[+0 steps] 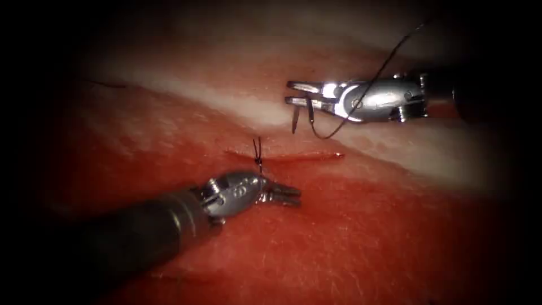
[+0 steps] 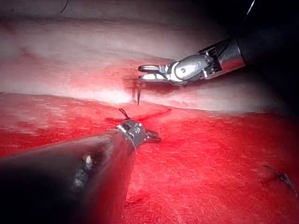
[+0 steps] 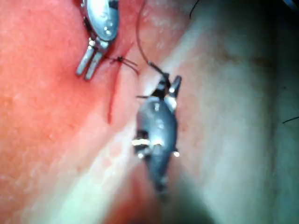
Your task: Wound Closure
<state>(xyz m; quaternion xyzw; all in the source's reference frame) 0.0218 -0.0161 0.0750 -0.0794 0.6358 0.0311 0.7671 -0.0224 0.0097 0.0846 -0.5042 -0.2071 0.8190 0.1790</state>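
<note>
The cut point(image 1: 299, 155) runs sideways across the tissue point(image 1: 367, 237). A tied knot with short cut ends point(image 1: 258, 153) stands at its left part. My right tool point(image 1: 297, 94) hovers behind the cut's right half, jaws shut on the needle point(image 1: 295, 118) near one end. The needle hangs point down, free of the tissue. Thread point(image 1: 330, 134) loops under the jaws and rises over the tool to the upper right. My left tool point(image 1: 287, 195) rests low just in front of the knot, jaws slightly parted, holding nothing. The left wrist view has the needle point(image 2: 138, 93) hanging from the right tool point(image 2: 149, 73).
A pale band of fat point(image 1: 248, 107) crosses the tissue behind the cut. Red fluid wets the surface around the cut. A loose dark thread end point(image 1: 107, 85) lies at the far left. Another dark stitch point(image 2: 283, 178) sits off to the side.
</note>
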